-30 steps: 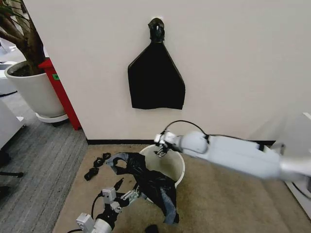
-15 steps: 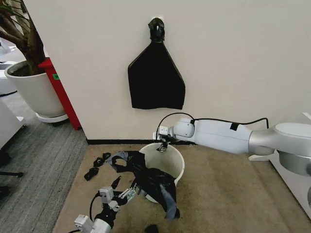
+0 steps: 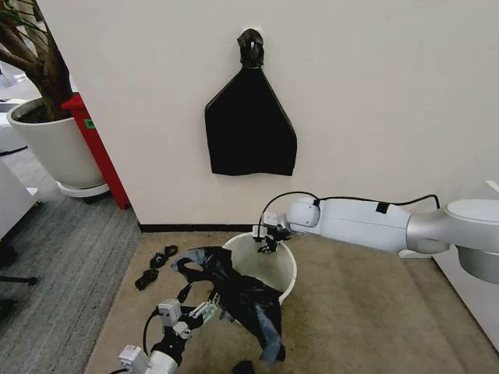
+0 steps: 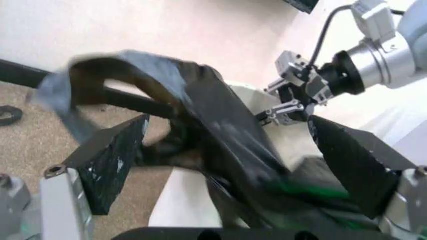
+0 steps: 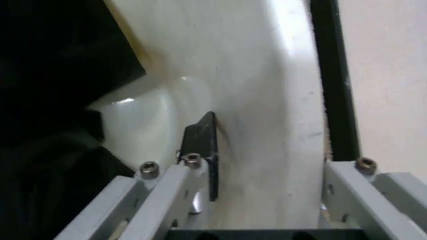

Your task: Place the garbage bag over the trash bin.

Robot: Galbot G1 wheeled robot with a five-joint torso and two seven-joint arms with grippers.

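Observation:
The trash bin (image 3: 273, 265), a cream-white bucket, stands on the tan carpet by the wall. The garbage bag (image 3: 238, 292) hangs crumpled over the bin's near-left rim and trails down its front. Low in front of the bin, my left gripper (image 3: 204, 310) is open. In the left wrist view its black fingers (image 4: 113, 162) stand wide apart with the garbage bag (image 4: 220, 130) lying between them. My right gripper (image 3: 269, 240) reaches in from the right to the bin's far rim. My right gripper (image 5: 273, 145) is closing, with one finger inside the trash bin (image 5: 267, 100) and one outside.
A flat black bag (image 3: 249, 128) hangs from a hook on the wall above the bin. A big white plant pot (image 3: 51, 144) and a red stand (image 3: 97, 148) are at the far left. Small black pieces (image 3: 156, 265) lie on the carpet to the bin's left.
My right arm has swung in over the bin, and its gripper has settled lower onto the far rim. The bag has shifted slightly. The left gripper has barely moved.

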